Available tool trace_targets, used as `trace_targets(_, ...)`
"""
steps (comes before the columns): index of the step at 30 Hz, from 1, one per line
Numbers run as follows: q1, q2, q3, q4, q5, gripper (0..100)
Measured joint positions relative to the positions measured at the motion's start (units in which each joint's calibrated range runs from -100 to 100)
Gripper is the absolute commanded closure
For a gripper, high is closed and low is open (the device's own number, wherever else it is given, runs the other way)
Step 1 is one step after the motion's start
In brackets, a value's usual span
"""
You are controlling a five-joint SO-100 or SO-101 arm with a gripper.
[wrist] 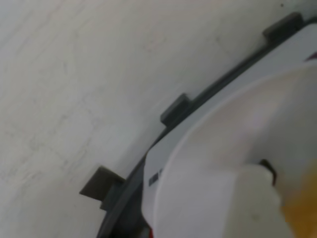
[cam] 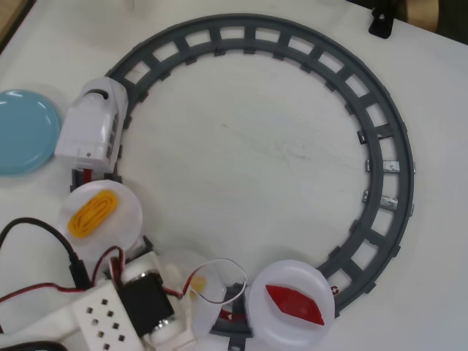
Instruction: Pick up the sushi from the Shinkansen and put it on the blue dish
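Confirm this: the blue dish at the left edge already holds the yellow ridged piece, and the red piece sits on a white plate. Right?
Not quite. In the overhead view the blue dish is empty; the yellow ridged piece lies on a white plate behind the Shinkansen. The red piece is on a white plate.

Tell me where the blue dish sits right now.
In the overhead view the blue dish lies at the left edge, partly cut off, just left of the Shinkansen nose and outside the track ring.
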Motion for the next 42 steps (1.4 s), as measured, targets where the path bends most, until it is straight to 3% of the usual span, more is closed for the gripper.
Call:
trace_targets(15,-11.69,-0.93,-10.06,0.17,-6.62,97)
trace_targets(30,-36.21,-14.34,-15.10,6.05,-14.49,97)
trace_targets(42,-59.17,-19.74,-15.10,1.09,-21.52,97)
